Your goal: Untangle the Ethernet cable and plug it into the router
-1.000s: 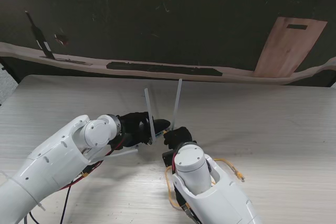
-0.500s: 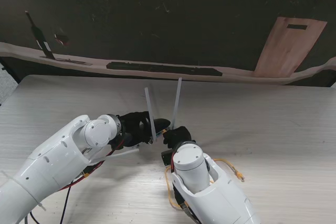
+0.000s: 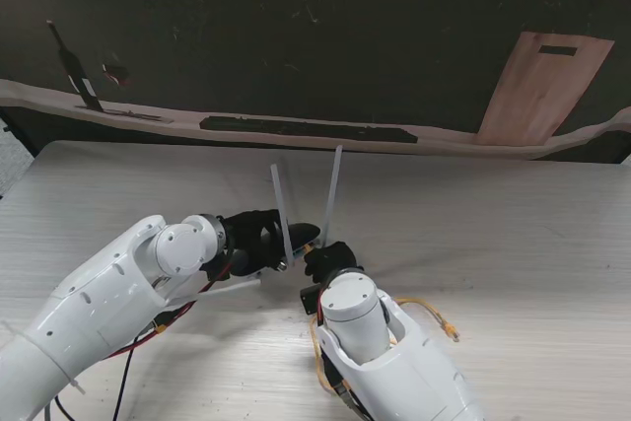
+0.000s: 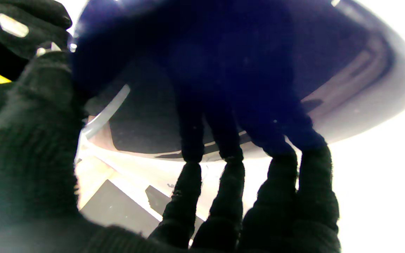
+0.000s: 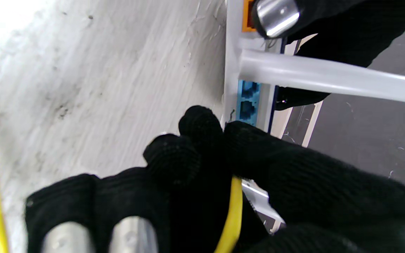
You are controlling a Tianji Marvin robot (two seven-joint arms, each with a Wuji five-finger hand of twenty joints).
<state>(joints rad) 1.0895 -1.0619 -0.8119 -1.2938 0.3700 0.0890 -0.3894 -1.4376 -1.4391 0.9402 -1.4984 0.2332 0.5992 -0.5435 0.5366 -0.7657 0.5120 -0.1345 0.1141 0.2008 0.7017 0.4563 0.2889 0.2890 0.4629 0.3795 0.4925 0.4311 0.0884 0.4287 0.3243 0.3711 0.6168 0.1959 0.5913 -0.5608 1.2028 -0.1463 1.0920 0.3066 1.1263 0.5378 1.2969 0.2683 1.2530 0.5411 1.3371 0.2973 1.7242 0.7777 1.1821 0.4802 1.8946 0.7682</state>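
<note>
- The router (image 3: 296,236), a small dark-topped unit with two pale antennas (image 3: 333,192) standing up from it, is being seen near the middle of the table (image 3: 513,234), between the two black-gloved hands.
- The router is being gripped by the left hand (image 3: 248,236); in the left wrist view its dark blue shell (image 4: 244,63) is being pressed by four fingers (image 4: 188,196) on one face and by the thumb on the other.
- The yellow Ethernet cable (image 5: 232,214) is being pinched by the right hand (image 5: 223,165), with thumb and fingers closed round it just behind the plug end.
- The plug itself is being hidden by the fingertips; whether it is seated cannot be told.
- The right hand's fingertips are being held against the white port face of the router, just beside two open blue ports (image 5: 247,102); an orange port (image 5: 247,17) is being partly covered by a fingertip of the left hand.
- In the stand view, the rest of the cable (image 3: 434,315) is lying loose on the table beside the right forearm, nearer to me than the router, with its other plug end lying free on the right.
</note>
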